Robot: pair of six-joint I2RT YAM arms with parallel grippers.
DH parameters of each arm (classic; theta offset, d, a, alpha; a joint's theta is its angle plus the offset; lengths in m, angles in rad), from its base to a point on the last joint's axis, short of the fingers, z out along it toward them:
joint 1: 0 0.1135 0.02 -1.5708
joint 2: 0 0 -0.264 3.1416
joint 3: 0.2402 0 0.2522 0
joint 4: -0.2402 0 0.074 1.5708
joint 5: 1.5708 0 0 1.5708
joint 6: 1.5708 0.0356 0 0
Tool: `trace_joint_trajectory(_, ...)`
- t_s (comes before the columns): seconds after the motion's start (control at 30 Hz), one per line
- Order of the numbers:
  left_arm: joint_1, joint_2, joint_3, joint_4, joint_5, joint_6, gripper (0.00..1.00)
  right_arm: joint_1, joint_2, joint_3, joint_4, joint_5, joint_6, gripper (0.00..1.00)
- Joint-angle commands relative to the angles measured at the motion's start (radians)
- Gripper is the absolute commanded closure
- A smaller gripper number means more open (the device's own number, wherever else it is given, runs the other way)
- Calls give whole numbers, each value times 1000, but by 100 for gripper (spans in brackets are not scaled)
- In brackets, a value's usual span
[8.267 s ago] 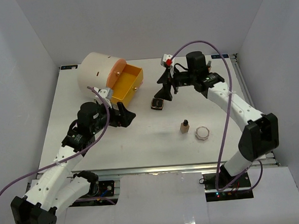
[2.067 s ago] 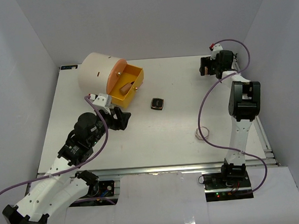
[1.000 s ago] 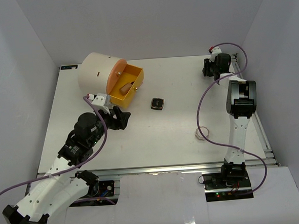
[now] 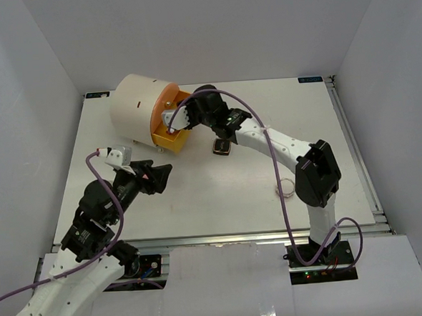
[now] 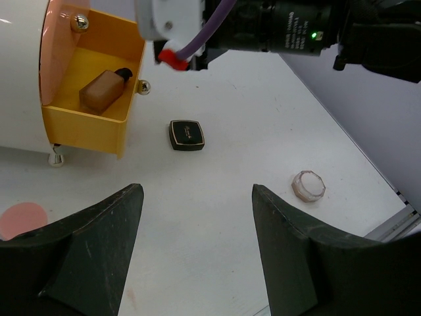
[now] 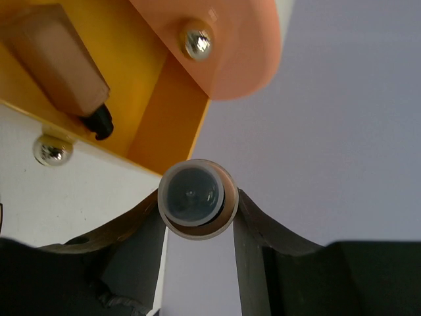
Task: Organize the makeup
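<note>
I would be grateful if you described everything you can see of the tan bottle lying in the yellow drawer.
The tan bottle has a small, blocky, matte tan body and a short black cap. It lies on its side, diagonally, on the floor of the open yellow drawer, with the cap toward the wall that bears a silver knob. Only the drawer floor visibly touches it; whether the cap reaches the wall is unclear. Nothing holds it.
</note>
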Motion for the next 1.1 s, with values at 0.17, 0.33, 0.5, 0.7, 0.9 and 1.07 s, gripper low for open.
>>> trace_joint_trajectory(0.17, 3, -56, 22, -42, -23, -13, 22, 104, 154, 180, 13, 213, -249, 73)
trace_joint_trajectory(0.33, 3, -92, 20, -58, -31, -15, 22, 112, 180, 192, 15, 238, -291, 33)
trace_joint_trajectory(0.5, 3, -102, 23, -61, -28, -16, 22, 117, 166, 183, 17, 240, -296, 9)
trace_joint_trajectory(0.7, 3, -89, 30, -58, -10, -19, 22, 125, 104, 171, 14, 226, -258, 7)
trace_joint_trajectory(0.9, 3, 3, 59, -27, 65, -8, 23, 105, -24, 162, -74, 151, -76, 9)
trace_joint_trajectory(1.07, 3, 160, 92, 24, 166, 7, 30, 6, -169, 50, -132, -9, 381, 24)
